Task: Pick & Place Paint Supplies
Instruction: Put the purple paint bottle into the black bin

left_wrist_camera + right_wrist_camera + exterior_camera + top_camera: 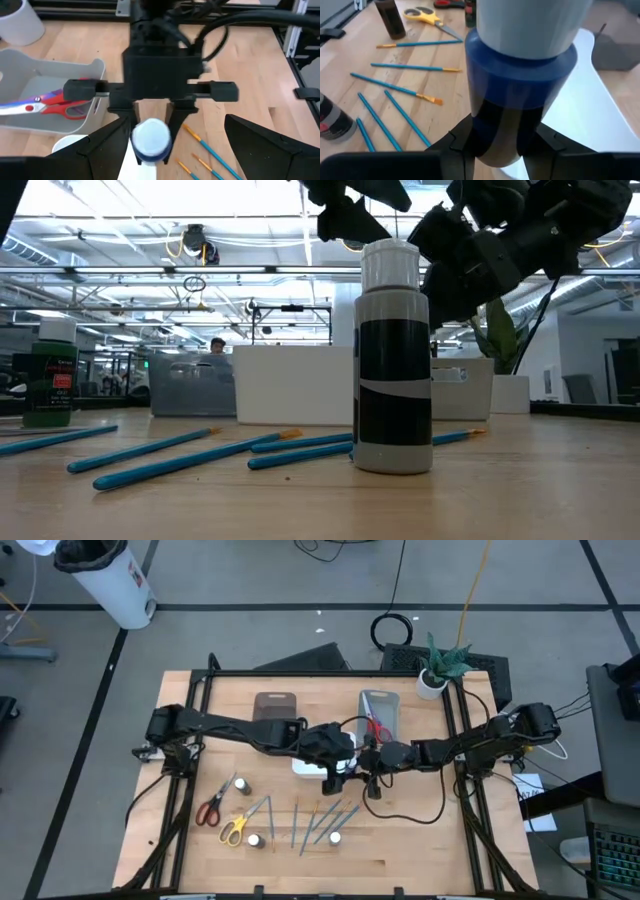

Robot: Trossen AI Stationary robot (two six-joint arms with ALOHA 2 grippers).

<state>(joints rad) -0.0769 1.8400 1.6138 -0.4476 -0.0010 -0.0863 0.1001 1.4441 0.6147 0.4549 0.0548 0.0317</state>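
The right gripper [152, 117] pinched a small dark blue-labelled plastic paint bottle with a white cap [150, 140] by its body, above the white tray [580, 107] near table centre. Judged light, rigid, slick; mid-body hold suited it. The left gripper [335, 776], at nine o'clock, stood wide apart.

Industrial lab hall: ceiling trusses [150, 275], taped concrete floor [300, 590].

Light: we see bright ceiling lamps [190, 240], glaring in the low view.
Blur: we find the held bottle [520, 75] soft up close.
Shadows: faint on the table [400, 850].
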